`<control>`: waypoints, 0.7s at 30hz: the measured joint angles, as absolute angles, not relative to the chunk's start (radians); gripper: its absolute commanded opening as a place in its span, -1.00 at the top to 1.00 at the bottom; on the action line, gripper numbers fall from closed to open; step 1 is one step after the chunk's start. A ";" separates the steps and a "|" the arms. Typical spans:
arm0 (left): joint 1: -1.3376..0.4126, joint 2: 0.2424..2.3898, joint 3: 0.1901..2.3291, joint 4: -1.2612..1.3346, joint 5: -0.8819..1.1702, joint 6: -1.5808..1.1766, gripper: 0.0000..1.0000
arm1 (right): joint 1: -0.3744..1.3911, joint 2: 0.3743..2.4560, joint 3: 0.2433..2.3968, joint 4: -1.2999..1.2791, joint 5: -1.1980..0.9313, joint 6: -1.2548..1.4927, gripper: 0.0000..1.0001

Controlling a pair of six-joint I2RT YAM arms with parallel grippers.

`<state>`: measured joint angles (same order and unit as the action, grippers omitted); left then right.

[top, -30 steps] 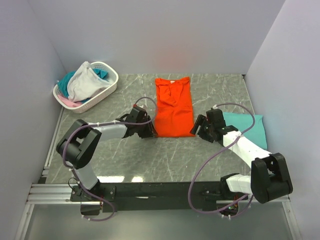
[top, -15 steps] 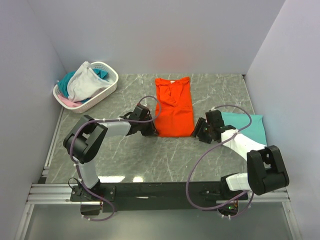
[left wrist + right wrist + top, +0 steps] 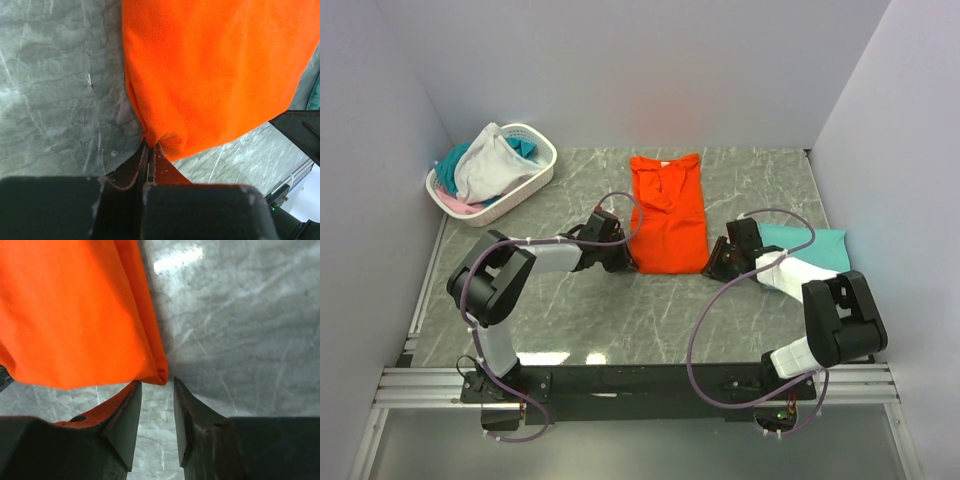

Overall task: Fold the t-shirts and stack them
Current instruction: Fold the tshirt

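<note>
Pinching the near corner of the orange shirt (image 3: 215, 75), the left gripper (image 3: 150, 149) has its fingers pressed tight together, with a nub of cloth caught right at the tips. Across the hem, the right gripper (image 3: 157, 387) sits with a gap between its fingers (image 3: 127, 410). The shirt's other near corner lies just ahead of that gap, not yet between them, so nothing is grasped on that side.

From above, the orange shirt stretches away from both sets of fingertips as a long narrow strip on the table (image 3: 620, 320), sleeves seemingly tucked in already. To my eye it is halfway folded, with the bring-the-hem-to-the-collar fold to come.

Behind the right fingers, out toward the wall, a teal shirt (image 3: 812, 246) lies flat and looks folded. Well off beyond the left fingers, a basket (image 3: 525, 195) holds a heap of clothes (image 3: 485, 165), white, teal and pink, all waiting. No stack exists yet.
</note>
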<state>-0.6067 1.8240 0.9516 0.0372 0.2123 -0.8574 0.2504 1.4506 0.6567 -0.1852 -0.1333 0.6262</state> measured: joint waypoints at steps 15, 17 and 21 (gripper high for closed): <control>-0.609 1.795 0.946 0.009 0.177 -0.852 0.99 | 0.250 1.471 0.678 -0.163 -0.188 0.519 1.00; -0.611 1.768 0.937 0.002 0.167 -0.852 0.99 | 0.251 1.428 0.677 -0.184 -0.194 0.506 1.00; -0.616 1.669 0.891 -0.025 0.149 -0.854 0.99 | 0.258 1.257 0.657 -0.231 -0.218 0.496 1.00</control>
<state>-0.6159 1.6688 0.8909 -0.0250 0.1493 -0.8543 0.2577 1.2572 0.6571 -0.2306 -0.2180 0.4965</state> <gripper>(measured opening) 0.015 0.017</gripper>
